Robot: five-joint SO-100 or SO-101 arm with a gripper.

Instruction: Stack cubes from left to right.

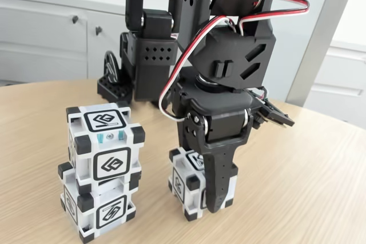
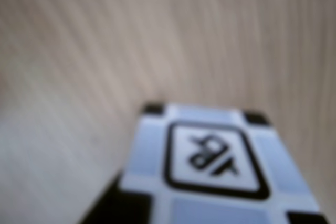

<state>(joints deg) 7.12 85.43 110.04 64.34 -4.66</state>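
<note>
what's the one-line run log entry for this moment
stack: two cubes stacked, left in fixed view | third cube on table | gripper down around third cube | closure: cannot tell

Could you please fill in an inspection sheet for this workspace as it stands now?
Surface: pale wood-grain table, bare.
Job's things: two cubes stacked at left in the fixed view; third cube on the table beside them.
Clutter: nothing seen.
Grippers: gripper lowered around the third cube; contact unclear.
Cables: red, white and black wires looping along the arm.
Surroundings: white cabinets behind.
</note>
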